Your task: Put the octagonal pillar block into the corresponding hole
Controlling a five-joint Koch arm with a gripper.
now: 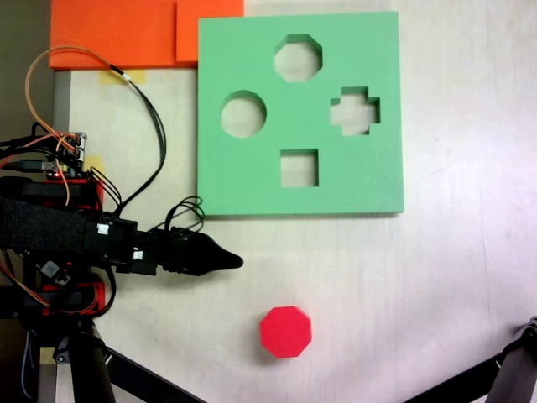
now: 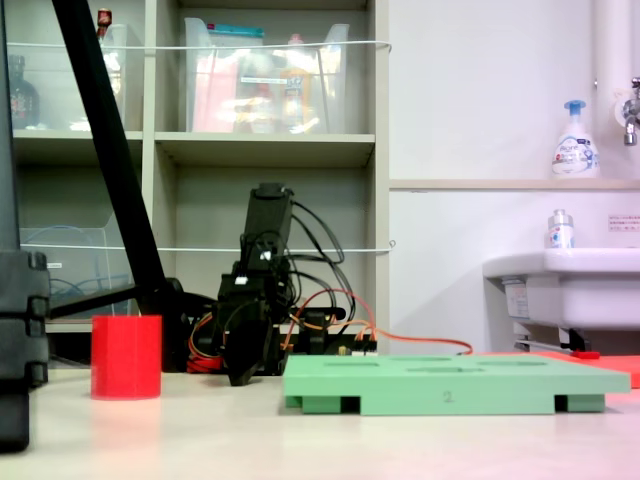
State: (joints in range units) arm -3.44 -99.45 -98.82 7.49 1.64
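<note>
A pale table point(image 1: 453, 277) holds a green foam board point(image 1: 252, 176) — shelves point(image 2: 270, 150) and a sink point(image 2: 570, 285) stand behind. The octagonal pillar block point(image 1: 285, 332), bright red and eight-sided, sits apart, nearer than the board's octagonal hole point(image 1: 298, 58). The gripper point(image 1: 228, 261) — tip pointing right — open or closed, I cannot tell.

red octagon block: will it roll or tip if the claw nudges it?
The bright red foam octagonal block stands on a flat face on the pale table, so it should slide rather than roll. In a fixed view it looks slightly taller than wide, so a high push might tip it. It is probably light and slightly squashy.
</note>
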